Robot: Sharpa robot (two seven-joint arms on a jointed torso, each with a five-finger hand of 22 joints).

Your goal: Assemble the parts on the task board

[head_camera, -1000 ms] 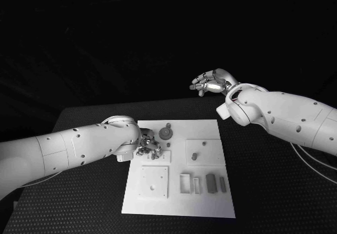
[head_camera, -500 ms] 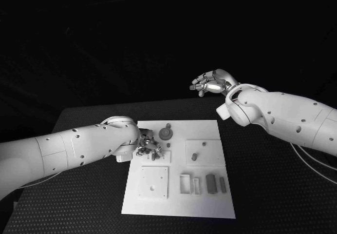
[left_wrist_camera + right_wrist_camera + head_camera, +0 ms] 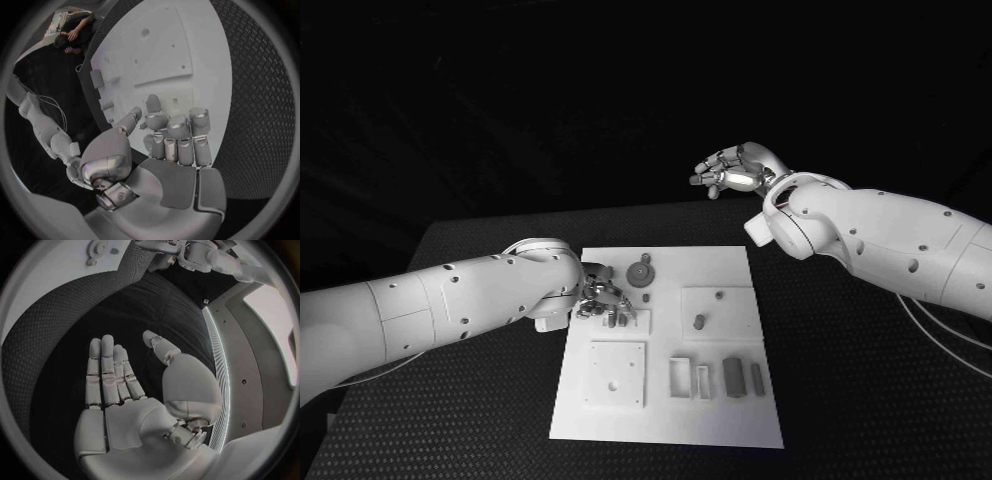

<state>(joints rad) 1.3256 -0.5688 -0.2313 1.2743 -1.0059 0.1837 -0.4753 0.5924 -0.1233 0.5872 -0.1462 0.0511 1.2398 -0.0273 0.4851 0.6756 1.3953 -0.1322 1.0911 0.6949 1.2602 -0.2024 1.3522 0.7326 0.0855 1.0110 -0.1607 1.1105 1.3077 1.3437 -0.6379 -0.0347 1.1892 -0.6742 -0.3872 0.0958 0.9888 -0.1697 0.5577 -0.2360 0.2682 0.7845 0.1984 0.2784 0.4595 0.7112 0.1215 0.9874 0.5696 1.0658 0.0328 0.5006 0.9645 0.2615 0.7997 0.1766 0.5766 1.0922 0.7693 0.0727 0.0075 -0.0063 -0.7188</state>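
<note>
Dim surroundings, fisheye bending at edges

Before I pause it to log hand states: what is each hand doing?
Left hand: fingers curled down on the task board; whether it holds a part cannot be told.
Right hand: open, raised off the table, holding nothing.

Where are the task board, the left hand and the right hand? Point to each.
task board (image 3: 733,262), head view, bare far corner of the white plate.
left hand (image 3: 604,299), head view, middle of the silver fingers.
right hand (image 3: 119,405), right wrist view, palm.
</note>
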